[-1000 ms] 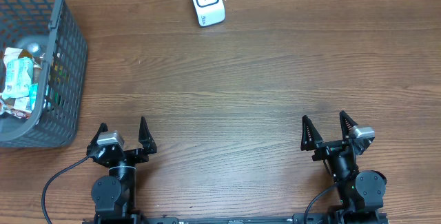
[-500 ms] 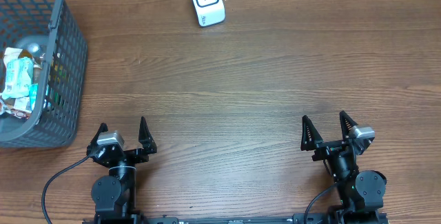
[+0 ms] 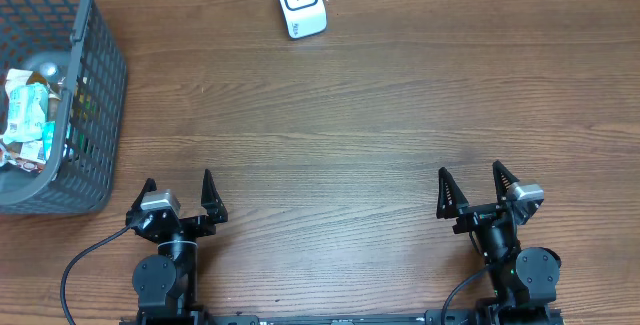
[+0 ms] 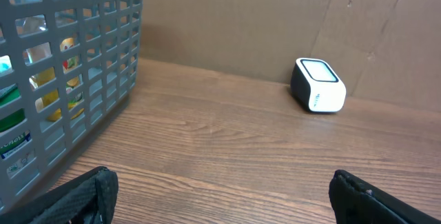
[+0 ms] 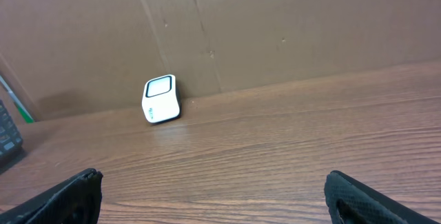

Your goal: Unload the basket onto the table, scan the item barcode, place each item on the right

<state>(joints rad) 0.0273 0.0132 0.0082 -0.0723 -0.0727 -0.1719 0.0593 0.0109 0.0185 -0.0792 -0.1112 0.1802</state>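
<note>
I see the wooden table [image 3: 380, 115] mostly bare. The grey mesh basket [image 3: 100, 85] sits upright at its far left edge, partly out of the overhead frame. Left gripper [image 3: 178, 180] and right gripper [image 3: 470, 170] sit at the near edge, well apart, both spread wide and grasping nothing. The white scanner [image 3: 300, 3] stands at the far edge, well clear of the basket. Inside the basket lie the items: crumpled white-and-green packets [image 3: 25, 115], with yellow and green packaging [image 4: 45, 89] showing through the mesh. I can't make out any barcode.
</note>
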